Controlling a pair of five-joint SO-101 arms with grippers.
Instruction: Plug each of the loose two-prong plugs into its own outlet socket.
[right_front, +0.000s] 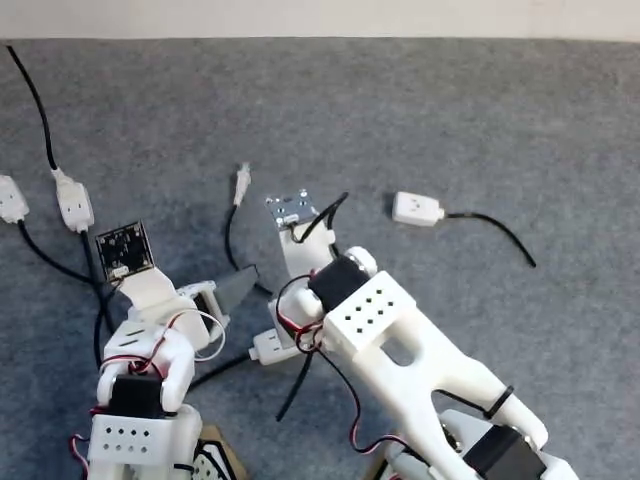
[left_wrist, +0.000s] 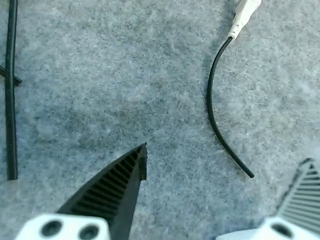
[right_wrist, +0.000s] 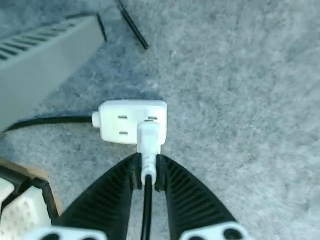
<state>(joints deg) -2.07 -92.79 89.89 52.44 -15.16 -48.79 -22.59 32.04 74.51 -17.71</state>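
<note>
- Right gripper is clamping a white two-prong plug by its body; the plug is sitting against one slot pair of the white outlet socket, which is lying on the grey carpeted surface.
- Step in hand, as judged: seating this plug; whether the prongs are fully home cannot be told.
- Left gripper is hanging empty with jaws spread; a second loose plug on its black cable is lying near.
- Next move is calling for a straight push along the prongs, the socket probably needing bracing against sliding; a free outlet is waiting well apart.
</note>
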